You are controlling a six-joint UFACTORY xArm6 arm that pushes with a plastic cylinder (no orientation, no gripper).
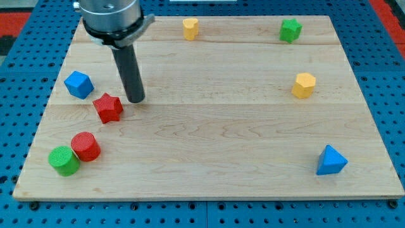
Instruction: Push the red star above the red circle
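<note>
The red star [108,107] lies on the wooden board [215,139] at the view's left. The red circle [85,146], a short cylinder, sits below it and a little to the left, touching a green cylinder [64,160]. My tip [135,99] stands just to the right of the red star, slightly above its centre, close to its edge or touching it. The dark rod rises from there to the arm's head at the view's top left.
A blue block [78,84] lies up-left of the star. A yellow heart [190,28] and a green star [290,30] sit near the top edge. A yellow hexagon [304,85] is at the right, a blue triangle [331,161] at the lower right.
</note>
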